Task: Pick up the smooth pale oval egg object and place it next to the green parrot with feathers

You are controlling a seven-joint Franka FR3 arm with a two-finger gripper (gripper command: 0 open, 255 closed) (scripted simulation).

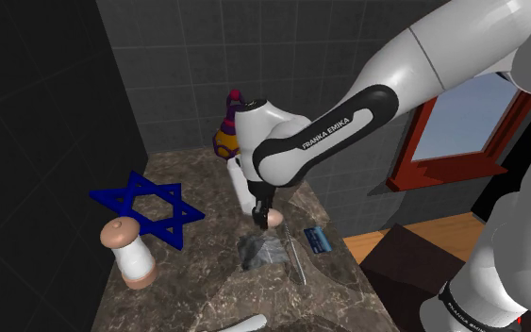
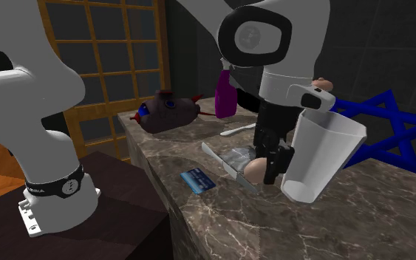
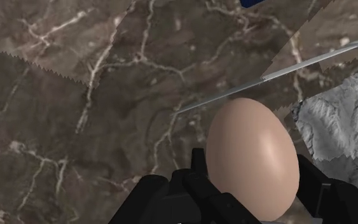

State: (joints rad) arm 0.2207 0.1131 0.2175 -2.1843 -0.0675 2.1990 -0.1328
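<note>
The pale tan egg (image 3: 250, 143) sits between my gripper's (image 3: 254, 177) two black fingers, which clasp it on both sides. In the shoulder view the egg (image 1: 273, 219) is low over the brown marble counter (image 1: 197, 292), at the tip of the gripper (image 1: 261, 213). The second exterior view shows the egg (image 2: 252, 172) beside a black finger (image 2: 273, 164); I cannot tell whether the egg touches the counter. A purple and yellow figure with a red top (image 1: 227, 127) stands at the counter's far end. A dark lump with red and blue patches (image 2: 168, 112) lies at the opposite end; which is the parrot is unclear.
A blue star (image 1: 150, 206) lies at the shoulder view's left, with a white shaker with a tan top (image 1: 133, 251) in front of it. Crumpled grey foil (image 1: 263, 251), a thin metal rod (image 1: 297, 253) and a blue card (image 1: 320, 239) lie close to the egg. A white spoon (image 2: 237, 130) rests farther back.
</note>
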